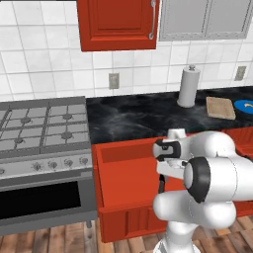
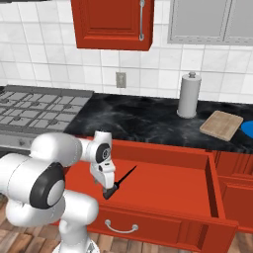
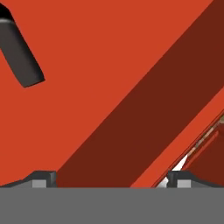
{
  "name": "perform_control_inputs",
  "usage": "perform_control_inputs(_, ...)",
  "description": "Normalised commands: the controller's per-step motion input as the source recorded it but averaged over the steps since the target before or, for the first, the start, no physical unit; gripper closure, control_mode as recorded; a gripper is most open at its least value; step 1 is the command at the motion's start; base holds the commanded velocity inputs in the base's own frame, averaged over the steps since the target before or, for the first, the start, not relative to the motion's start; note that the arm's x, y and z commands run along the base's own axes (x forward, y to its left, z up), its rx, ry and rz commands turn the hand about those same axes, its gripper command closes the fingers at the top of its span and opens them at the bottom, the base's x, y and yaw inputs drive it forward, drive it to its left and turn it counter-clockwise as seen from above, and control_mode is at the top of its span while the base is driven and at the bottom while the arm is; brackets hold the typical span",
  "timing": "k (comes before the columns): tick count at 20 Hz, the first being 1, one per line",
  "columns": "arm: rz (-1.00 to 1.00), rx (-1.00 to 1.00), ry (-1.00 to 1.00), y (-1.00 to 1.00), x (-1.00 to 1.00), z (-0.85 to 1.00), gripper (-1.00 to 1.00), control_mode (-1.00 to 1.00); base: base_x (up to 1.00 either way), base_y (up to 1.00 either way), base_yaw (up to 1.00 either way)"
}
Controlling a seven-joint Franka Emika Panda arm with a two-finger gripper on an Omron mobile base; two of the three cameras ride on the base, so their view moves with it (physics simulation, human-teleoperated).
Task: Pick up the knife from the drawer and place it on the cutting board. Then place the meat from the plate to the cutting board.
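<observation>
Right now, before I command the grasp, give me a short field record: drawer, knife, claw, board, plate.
drawer: pulled open, red, silver handle on its front
knife: dark, lying on the drawer floor at its left side
claw: lowered into the drawer by the knife's handle end, fingers apart in the hand view, nothing between them
cutting board: on the black counter, right of the paper-towel roll
plate: blue, at the right edge

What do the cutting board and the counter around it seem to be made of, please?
The cutting board looks like light tan wood with a matte finish and faint grain. The counter looks like polished dark stone, perhaps marble, judging by its pale veining; being rendered, neither is certain.
</observation>
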Motion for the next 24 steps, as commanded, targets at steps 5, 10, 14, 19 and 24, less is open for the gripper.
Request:
perform_control_inputs(5, 0.06, 0.00, -0.04, 0.00, 0.04, -0.13, -1.00, -1.00, 0.00, 0.00, 0.00)
perform_control_inputs(10, 0.09, 0.00, -0.01, 0.01, 0.21, -0.14, -1.00, -1.00, 0.00, 0.00, 0.00)
perform_control_inputs(14, 0.12, 0.00, -0.01, 0.00, 0.21, -0.17, -1.00, -1.00, 0.00, 0.00, 0.00)
perform_control_inputs(19, 0.14, 0.00, 0.00, 0.00, 0.24, -0.15, -1.00, -1.00, 0.00, 0.00, 0.00)
perform_control_inputs(24, 0.16, 0.08, 0.00, 0.00, 0.20, -0.19, -1.00, -1.00, 0.00, 0.00, 0.00)
